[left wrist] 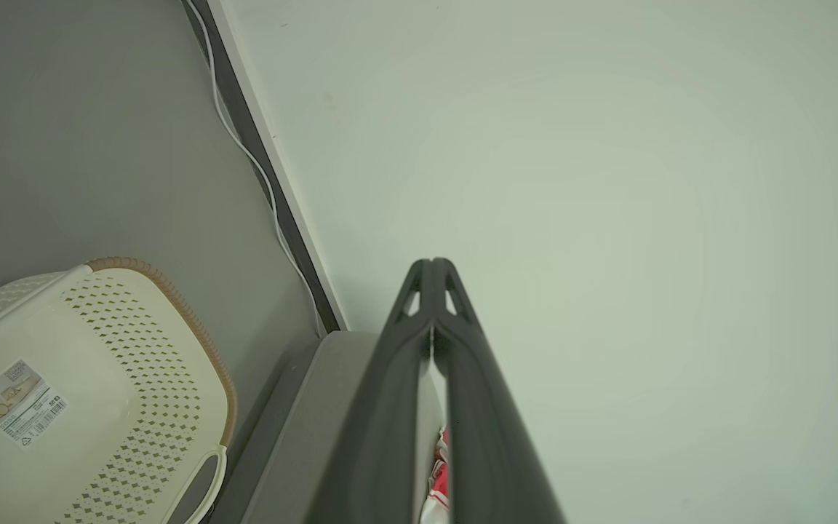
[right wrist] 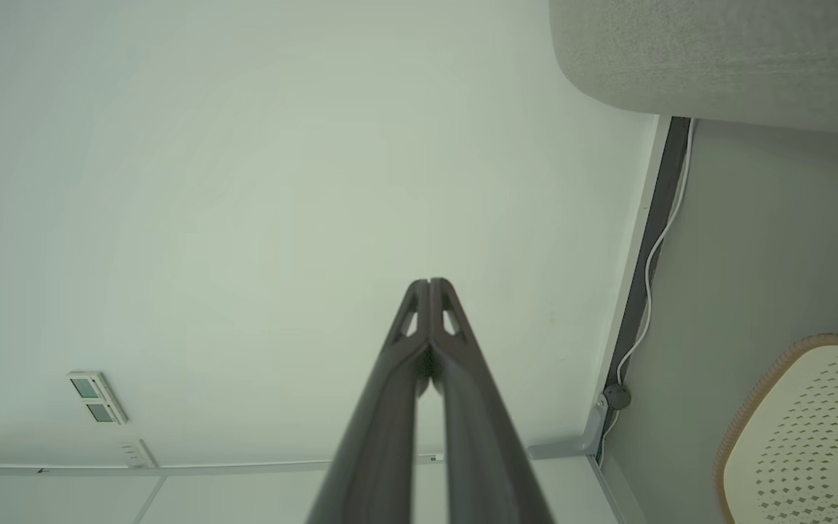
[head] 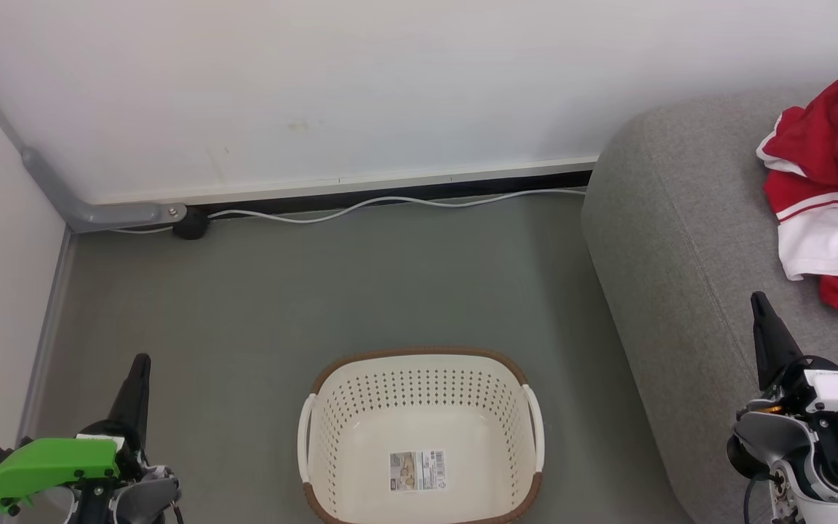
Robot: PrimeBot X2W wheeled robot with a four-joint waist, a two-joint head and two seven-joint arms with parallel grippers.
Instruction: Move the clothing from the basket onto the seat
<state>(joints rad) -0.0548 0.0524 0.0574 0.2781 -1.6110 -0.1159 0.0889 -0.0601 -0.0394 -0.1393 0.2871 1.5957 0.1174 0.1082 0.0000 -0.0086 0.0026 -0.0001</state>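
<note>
The red and white clothing (head: 830, 193) lies in a heap on the grey seat (head: 681, 218) at the right; a sliver of it (left wrist: 439, 477) shows behind my left fingers in the left wrist view. The cream basket (head: 419, 437) stands on the floor in front of me with only a label sticker (head: 417, 470) on its bottom. My left gripper (head: 141, 364) is shut at the lower left, left of the basket (left wrist: 84, 364), holding nothing. My right gripper (head: 759, 300) is shut at the lower right, over the seat's front, below the clothing, holding nothing. In each wrist view the fingertips meet.
A white wall with a dark skirting runs along the back. A white cable (head: 390, 204) lies along its foot and runs on past a black round foot at the end of a grey bar (head: 84, 207). Grey floor lies between the basket and the wall.
</note>
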